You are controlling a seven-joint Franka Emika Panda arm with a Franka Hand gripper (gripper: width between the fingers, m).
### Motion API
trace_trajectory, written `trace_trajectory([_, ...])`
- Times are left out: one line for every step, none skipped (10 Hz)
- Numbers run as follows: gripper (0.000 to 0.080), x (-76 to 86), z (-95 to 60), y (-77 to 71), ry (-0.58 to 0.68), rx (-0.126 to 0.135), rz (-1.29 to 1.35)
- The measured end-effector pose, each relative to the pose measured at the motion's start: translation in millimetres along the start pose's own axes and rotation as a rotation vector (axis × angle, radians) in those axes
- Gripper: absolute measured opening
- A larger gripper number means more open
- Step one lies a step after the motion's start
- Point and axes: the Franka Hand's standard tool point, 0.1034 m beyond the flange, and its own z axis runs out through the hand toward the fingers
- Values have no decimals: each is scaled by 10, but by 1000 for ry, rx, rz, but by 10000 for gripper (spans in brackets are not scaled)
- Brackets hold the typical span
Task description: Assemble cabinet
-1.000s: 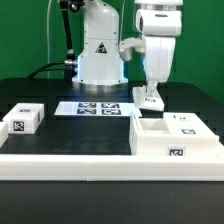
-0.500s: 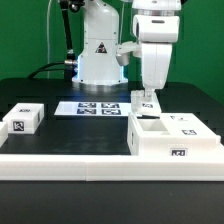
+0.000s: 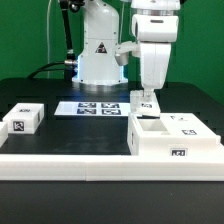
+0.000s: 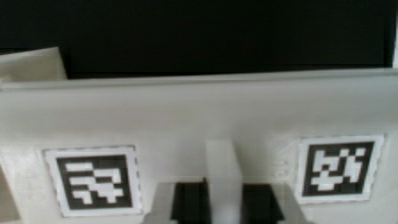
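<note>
The cabinet (image 3: 175, 138), a large white tagged box with open compartments on top, stands on the black table at the exterior view's right. My gripper (image 3: 146, 92) hangs over its far left corner and is shut on a small white tagged part (image 3: 146, 99), which it holds just above the box. In the wrist view the held part (image 4: 214, 110) fills the picture with two square tags on it. A white ridge of the part sits between my dark fingers (image 4: 185, 206), at the gripper (image 4: 222, 206). Whether the part touches the cabinet is not clear.
A small loose white tagged block (image 3: 22, 119) lies at the exterior view's left. The marker board (image 3: 98, 108) lies flat in the middle, in front of the robot base (image 3: 100, 55). A long white ledge (image 3: 60, 160) runs along the front.
My gripper has sunk a little and shifted slightly to the exterior view's left, still holding the white part. Nothing has visibly moved over the last half second.
</note>
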Motion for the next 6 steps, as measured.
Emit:
trace_trajectory([68,-17,4,4,0,1,3])
trace_trajectory([68,-13,16,4,1,3,3])
trace_trajectory([68,-5,32,18,3,5,5])
trace_trajectory([68,8,51,33,5,7,7])
trace_trajectory([69,22,60,31,6,10,10])
trace_trajectory([69,36,61,33,7,8,11])
